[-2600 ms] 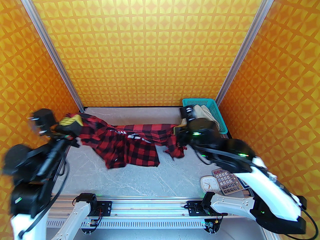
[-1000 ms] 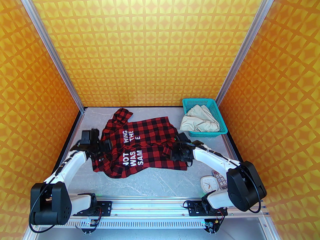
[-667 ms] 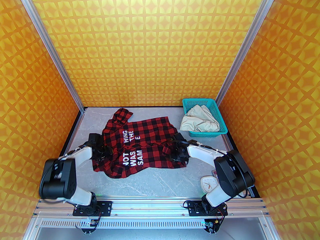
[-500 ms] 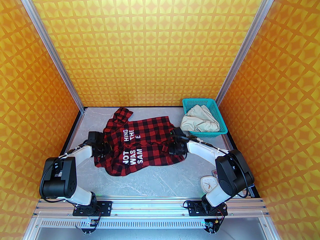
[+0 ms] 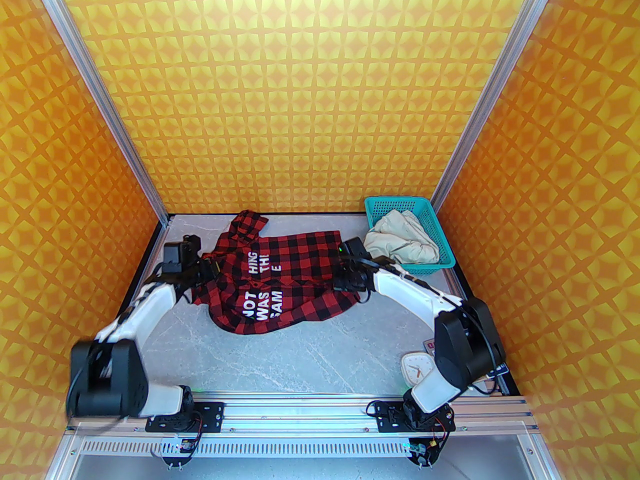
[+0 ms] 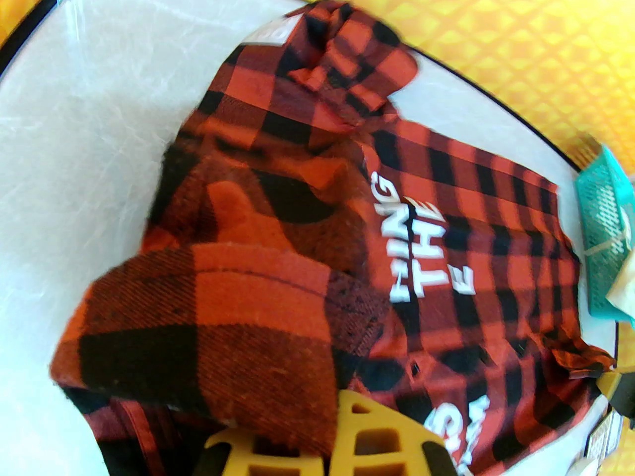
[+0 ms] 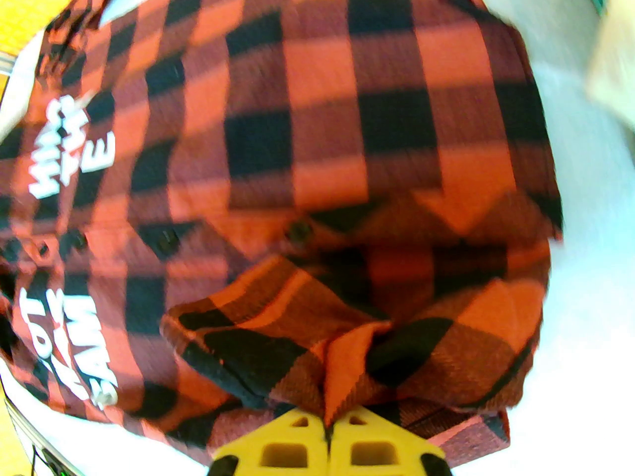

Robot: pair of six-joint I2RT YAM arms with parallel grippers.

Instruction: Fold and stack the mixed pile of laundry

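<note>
Between left pincer (image 5: 214, 268) and right pincer (image 7: 327, 427) lies the twice-gripped shirt (image 5: 295, 255).

Bright, even, warm light; soft wrist-view blur on the checked shirt (image 7: 317, 142), fisheye-curved edges, smeared left elbow (image 5: 107, 373).

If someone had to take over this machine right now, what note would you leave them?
Left gripper: jaws shut on the checked shirt, left side.
Right gripper: jaws shut on its right side.
Shirt lies on the table, lettering up; cream trousers sit crumpled in the teal basket.
Done: shirt laid out.
Left: fold it, fetch and fold the trousers, stack both.
</note>
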